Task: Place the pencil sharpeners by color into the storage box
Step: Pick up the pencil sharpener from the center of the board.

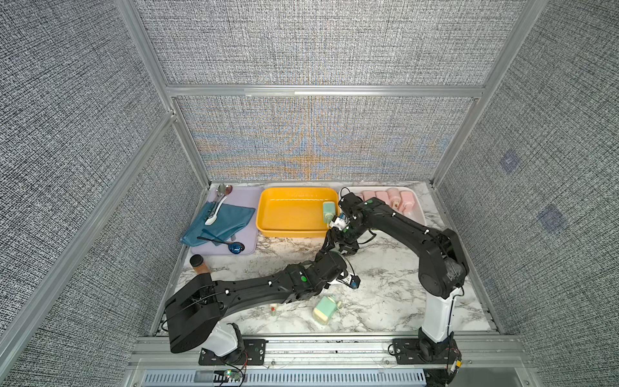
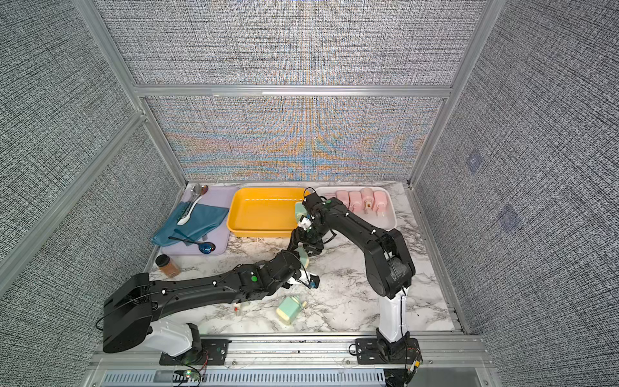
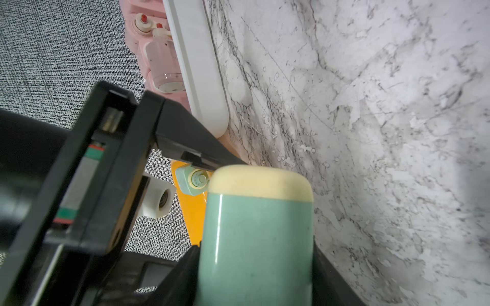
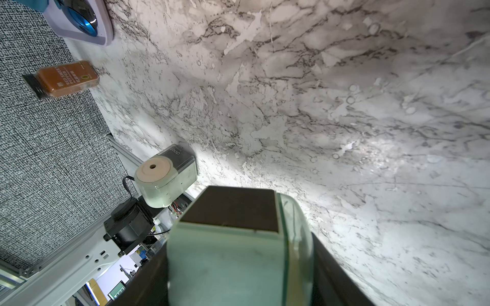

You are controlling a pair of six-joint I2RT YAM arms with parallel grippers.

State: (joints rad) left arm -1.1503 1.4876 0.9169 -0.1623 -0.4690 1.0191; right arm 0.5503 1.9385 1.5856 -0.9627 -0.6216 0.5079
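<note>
A mint green pencil sharpener (image 3: 258, 212) was pinched by both the left hand (image 3: 256, 249) and the right hand (image 4: 238, 262), over the marble bench (image 3: 371, 132) beside the yellow storage box (image 1: 291, 217). A second green sharpener (image 1: 328, 211) lay inside it. Pink sharpeners (image 1: 388, 197) sat in a white tray (image 1: 415, 214).

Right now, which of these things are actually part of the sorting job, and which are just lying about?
Job: pink sharpeners in the white tray; placed green sharpener in the yellow tray; gripped green sharpener; loose green sharpener on the table.
Lying about: spice jar; lilac tray; blue cloth; spoons.
</note>
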